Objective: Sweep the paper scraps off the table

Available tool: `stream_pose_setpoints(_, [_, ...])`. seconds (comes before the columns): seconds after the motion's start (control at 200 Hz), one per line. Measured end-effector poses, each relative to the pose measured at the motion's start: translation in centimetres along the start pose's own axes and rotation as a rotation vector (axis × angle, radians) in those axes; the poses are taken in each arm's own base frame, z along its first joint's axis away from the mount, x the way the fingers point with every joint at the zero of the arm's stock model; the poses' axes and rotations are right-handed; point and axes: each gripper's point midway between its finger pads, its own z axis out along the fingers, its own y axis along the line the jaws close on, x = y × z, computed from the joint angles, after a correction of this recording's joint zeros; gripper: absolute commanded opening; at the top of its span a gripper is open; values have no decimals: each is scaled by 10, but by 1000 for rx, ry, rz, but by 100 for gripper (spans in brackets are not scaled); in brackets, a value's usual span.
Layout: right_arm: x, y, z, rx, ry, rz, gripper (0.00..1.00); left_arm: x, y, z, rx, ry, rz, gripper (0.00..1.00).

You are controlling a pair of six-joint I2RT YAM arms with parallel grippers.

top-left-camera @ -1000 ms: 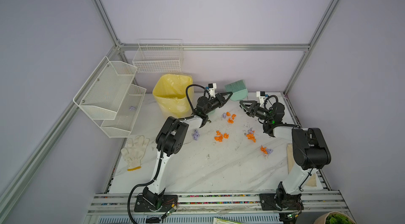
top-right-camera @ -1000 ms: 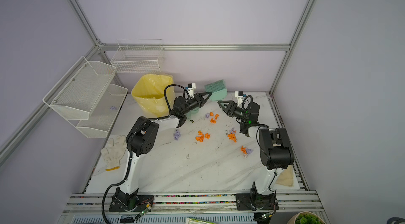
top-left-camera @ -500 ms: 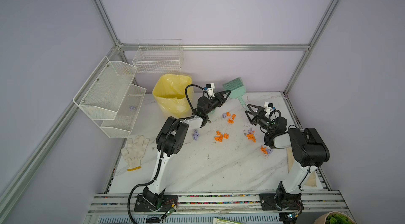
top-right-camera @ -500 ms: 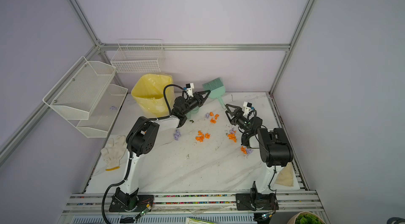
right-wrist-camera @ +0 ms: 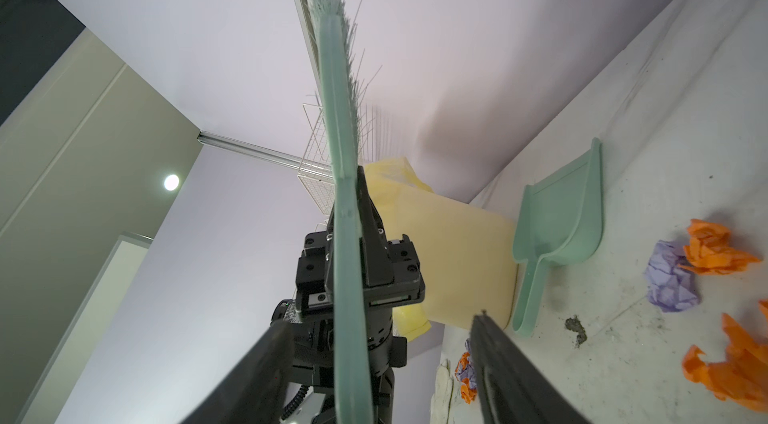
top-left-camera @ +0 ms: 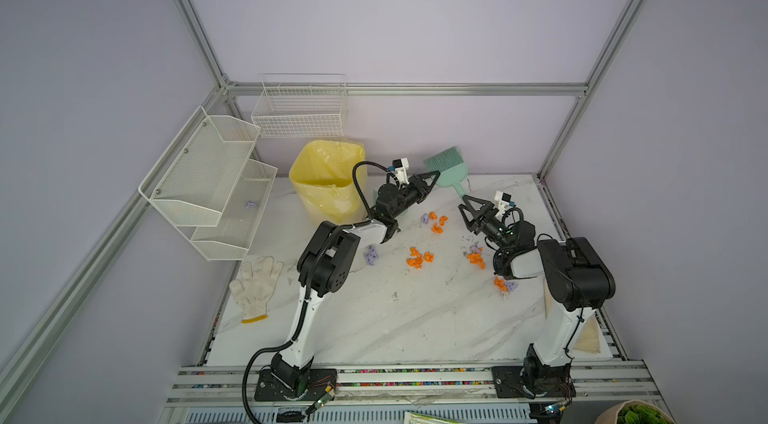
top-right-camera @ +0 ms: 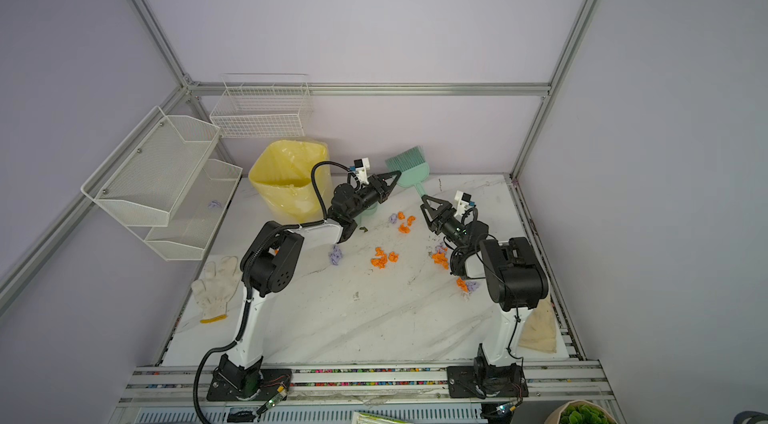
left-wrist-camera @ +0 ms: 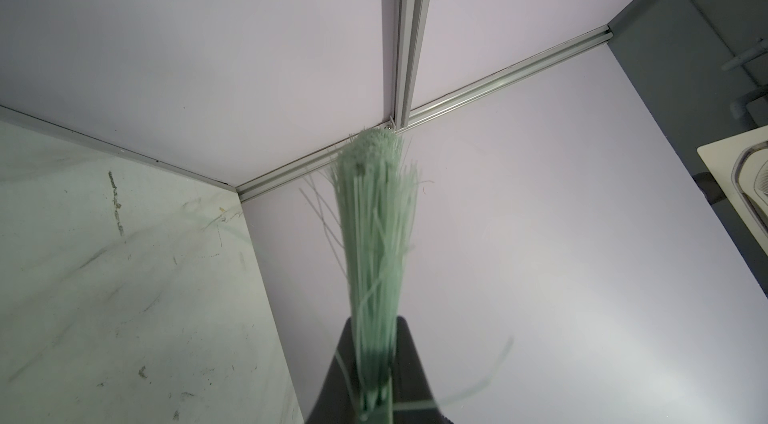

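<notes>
Judging by the wrist views, how is the pale green plastic hand brush (top-left-camera: 448, 166) held? — First

It is clenched at the base of its bristles by the left gripper (top-left-camera: 435, 174), with the bristles pointed toward the upper middle of both top views. Its thin handle is straddled by the right gripper (top-left-camera: 462, 201), whose jaws are parted. A gap is seen on either side in the right wrist view, so nothing is grasped by it. — Second

And where are the crumpled orange and lilac paper scraps (top-left-camera: 419, 258) found? — First

They are scattered in small clusters across the centre and right of the white marble-veined table (top-left-camera: 374, 318), none gathered. The matching green plastic dustpan (right-wrist-camera: 573, 210) is laid flat just beside the yellow-lined waste bin (top-left-camera: 328, 181), untouched. — Second

What could be spoiled from here? — First

A handover is judged to be under way. Should the left grip be released before the handle is firmly pinched, the brush could be dropped onto the scraps, and they would be scattered further. The handle looks narrow and smooth, so it could be twisted or slid by an off-centre pinch. Should both grips be kept while either arm is moved, the handle might be bent or wrenched free. — Second
</notes>
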Motion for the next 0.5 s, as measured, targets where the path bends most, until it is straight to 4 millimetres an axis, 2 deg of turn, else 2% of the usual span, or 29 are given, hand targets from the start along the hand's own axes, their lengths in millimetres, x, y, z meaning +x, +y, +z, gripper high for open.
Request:
stream_pose_setpoints(0.085, [-2, 2, 1, -8, -10, -6, 48, 0, 0, 0, 0, -2, 0, 0])
stream_pose_setpoints(0.5, [-9, 8, 4, -23, -38, -16, 34, 3, 0, 1, -2, 3, -2, 0])
